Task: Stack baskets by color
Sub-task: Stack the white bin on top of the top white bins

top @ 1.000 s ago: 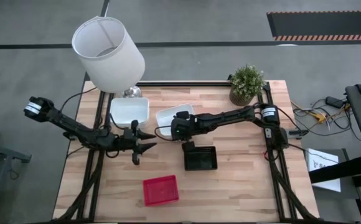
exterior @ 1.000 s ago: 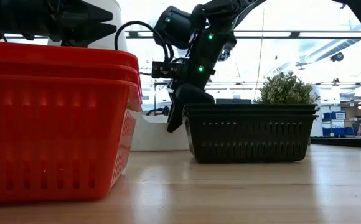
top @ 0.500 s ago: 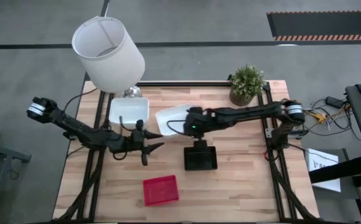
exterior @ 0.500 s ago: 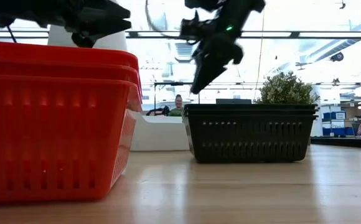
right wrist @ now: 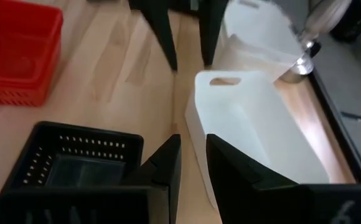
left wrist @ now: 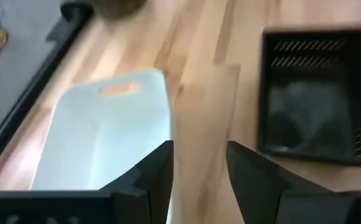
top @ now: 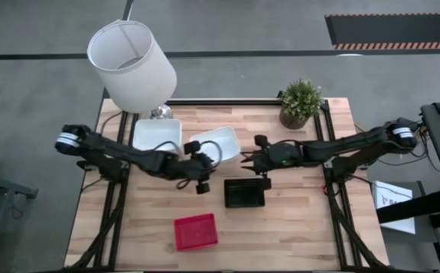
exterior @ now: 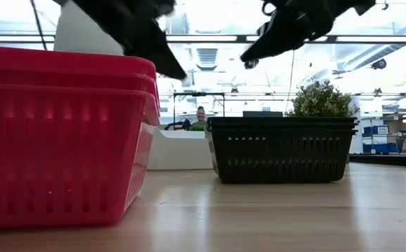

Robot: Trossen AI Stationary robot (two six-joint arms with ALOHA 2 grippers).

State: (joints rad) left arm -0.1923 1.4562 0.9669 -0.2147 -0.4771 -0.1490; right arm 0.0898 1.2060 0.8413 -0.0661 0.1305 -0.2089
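**Both grippers hang above the table beside the black stack**

While we take the black baskets [top: 244, 193] as our landmark, near the middle of the wooden table [top: 296, 227], we read the scene from the left side across. Farthest left of them, toward the far edge under the white lampshade [top: 132, 64], sits one white basket [top: 158, 136]. Nearer the black baskets, and tilted, lies a second white basket [top: 215, 144], just behind and to the left of them; whether it is one tray or two nested we cannot tell. The red baskets [top: 196, 231] sit in front of and left of the black ones, close to the near table edge; in the low view the red stack [exterior: 63, 133] shows two rims, one inside the other.

Our left gripper [top: 198, 168] hangs above the table just left of the black baskets, over the near edge of the tilted white basket, its fingers [left wrist: 155, 174] spread with a clear gap and nothing between them. Our right gripper [top: 250, 161] hangs just behind the black baskets, its fingers [right wrist: 168, 162] apart by a narrow gap and gripping nothing. To the right and far behind the black baskets stands the potted plant [top: 300, 102], at the table's far corner.
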